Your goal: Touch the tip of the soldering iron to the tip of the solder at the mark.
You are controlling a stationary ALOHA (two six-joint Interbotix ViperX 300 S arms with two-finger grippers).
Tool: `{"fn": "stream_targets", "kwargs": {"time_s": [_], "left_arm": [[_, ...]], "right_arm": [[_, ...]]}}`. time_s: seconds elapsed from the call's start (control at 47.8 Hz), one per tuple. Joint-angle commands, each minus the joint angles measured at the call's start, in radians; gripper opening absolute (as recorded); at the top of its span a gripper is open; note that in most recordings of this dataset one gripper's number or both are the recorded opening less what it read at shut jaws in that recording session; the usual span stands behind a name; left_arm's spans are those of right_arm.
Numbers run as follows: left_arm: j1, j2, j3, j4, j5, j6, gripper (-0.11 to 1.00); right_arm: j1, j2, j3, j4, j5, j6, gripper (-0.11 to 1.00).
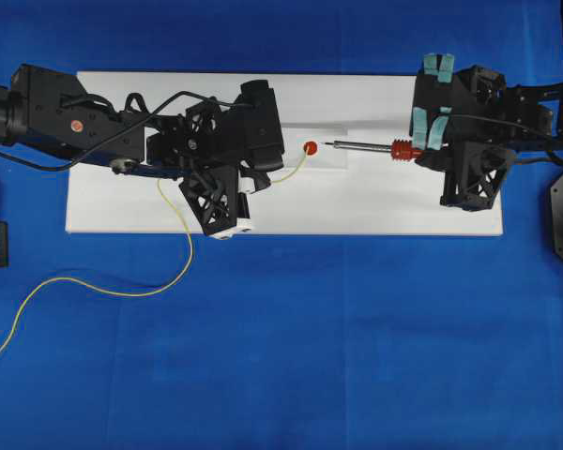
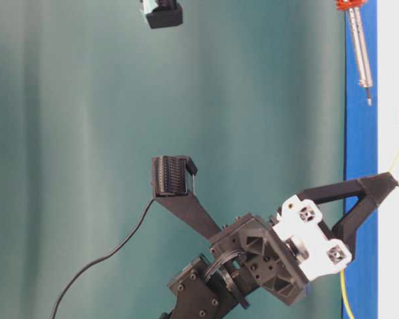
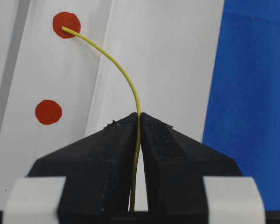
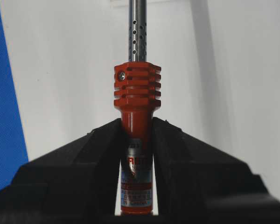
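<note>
The left tool [image 3: 139, 122] is clamped on the thin yellow solder wire [image 3: 123, 74], which curves out from between its black fingers [image 3: 107, 154] across the white board [image 1: 375, 202]; the wire's tip rests on the upper red round mark [image 3: 66, 24], with a second red mark [image 3: 48, 112] lying apart below it; the right tool [image 4: 136, 128] is clamped on the orange-red soldering iron [image 4: 136, 98], its perforated metal shaft [image 1: 357, 146] pointing toward the mark [image 1: 310, 148] but stopping short of it; both work over the blue-covered surface [image 1: 357, 337].
</note>
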Motion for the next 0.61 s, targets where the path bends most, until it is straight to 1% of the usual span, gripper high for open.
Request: {"fn": "stream_targets", "kwargs": {"time_s": [0.0, 0.293, 0.586], "left_arm": [[0.002, -0.012, -0.011, 0.002, -0.008, 0.0, 0.03], [0.002, -0.014, -0.011, 0.003, -0.003, 0.0, 0.03], [0.0, -0.017, -0.006, 0.002, 0.0, 0.0, 0.03]], "right_arm": [[-0.002, 0.014, -0.023, -0.003, -0.011, 0.002, 0.06], [-0.002, 0.094, -0.058, -0.002, -0.018, 0.002, 0.06], [-0.002, 0.132, -0.081, -0.003, -0.015, 0.002, 0.06]]}}
